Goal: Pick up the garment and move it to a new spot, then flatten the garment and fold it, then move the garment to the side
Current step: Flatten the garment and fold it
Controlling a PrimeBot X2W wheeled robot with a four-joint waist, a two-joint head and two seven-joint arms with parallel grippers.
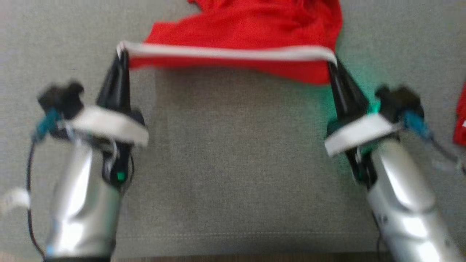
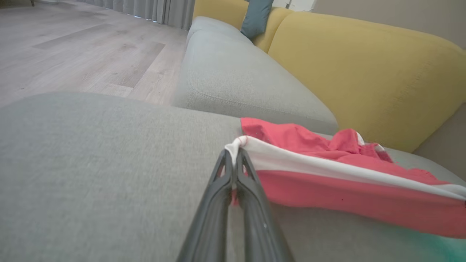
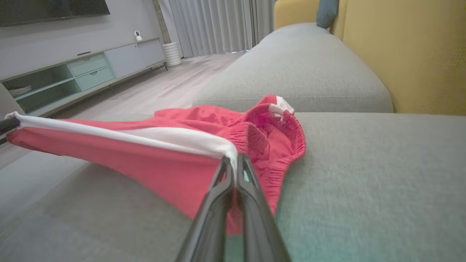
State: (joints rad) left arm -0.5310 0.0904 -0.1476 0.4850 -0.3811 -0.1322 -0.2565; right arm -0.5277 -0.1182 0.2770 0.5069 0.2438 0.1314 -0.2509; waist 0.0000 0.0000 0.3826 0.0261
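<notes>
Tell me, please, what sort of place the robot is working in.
Probably a home living room: a grey sofa with a yellow backrest, a low TV cabinet, and floor-length curtains.

The garment point(image 1: 251, 25) is matt red cloth with a smooth white trim point(image 1: 225, 53); the sofa seat point(image 1: 233, 163) is grey woven fabric. The left forearm point(image 1: 78, 211) is glossy silver; the left end effector point(image 2: 235, 153) has dark matt fingers point(image 2: 214, 193).

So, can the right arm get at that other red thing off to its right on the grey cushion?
Probably not yet: the right gripper, jaws shut, holds the red fabric garment's white band taut with the left gripper. Otherwise the red thing lies across bare grey cushion.
</notes>
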